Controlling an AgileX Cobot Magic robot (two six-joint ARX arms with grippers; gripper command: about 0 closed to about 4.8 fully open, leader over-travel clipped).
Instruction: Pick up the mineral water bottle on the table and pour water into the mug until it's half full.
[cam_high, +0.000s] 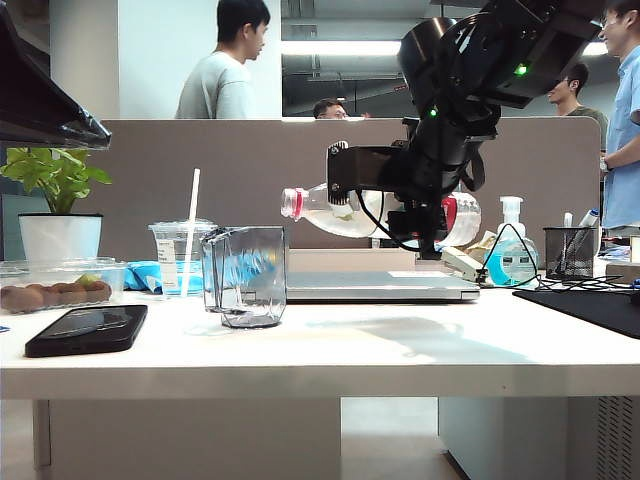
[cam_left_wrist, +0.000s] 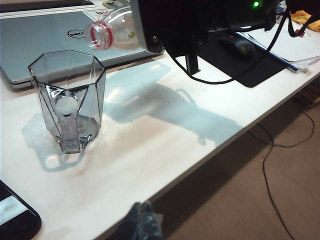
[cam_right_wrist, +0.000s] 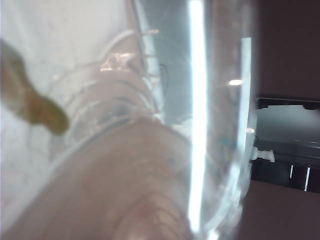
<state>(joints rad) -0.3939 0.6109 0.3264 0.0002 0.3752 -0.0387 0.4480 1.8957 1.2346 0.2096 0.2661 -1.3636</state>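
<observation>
The bottle (cam_high: 330, 212) is in the air, lying almost level above the table (cam_high: 330, 350), its open pink-ringed mouth pointing toward the mug (cam_high: 245, 275) but stopping short of it, off to the side of the rim and above it. Your right gripper (cam_high: 410, 205) is clamped around the bottle's middle; the right wrist view is filled by clear plastic pressed up against the lens, so you get no guidance from there. The mug stands upright near the front of the table and looks empty in the left wrist view; no stream shows at the mouth yet.

To pour well, I'd judge you need to bring the mouth over the mug's opening before tipping further, since water released now would likely land on the table or on the laptop (cam_high: 375, 285) lying just behind. Tip slowly: a wide neck tends to gulp and surge. Watch the level through the grey faceted wall and right the bottle early, since half full comes quickly in a squat mug.

Your left gripper (cam_left_wrist: 142, 222) shows only as a blurred dark tip at the frame's edge, well off from the mug; it is clenched shut on nothing.

As for writing, the laptop lid carries a round Dell badge in the left wrist view. The bottle's red label peeks out behind the gripper, but its print is not readable. The plastic cup (cam_high: 180, 258) with the straw has a label too small to read.
</observation>
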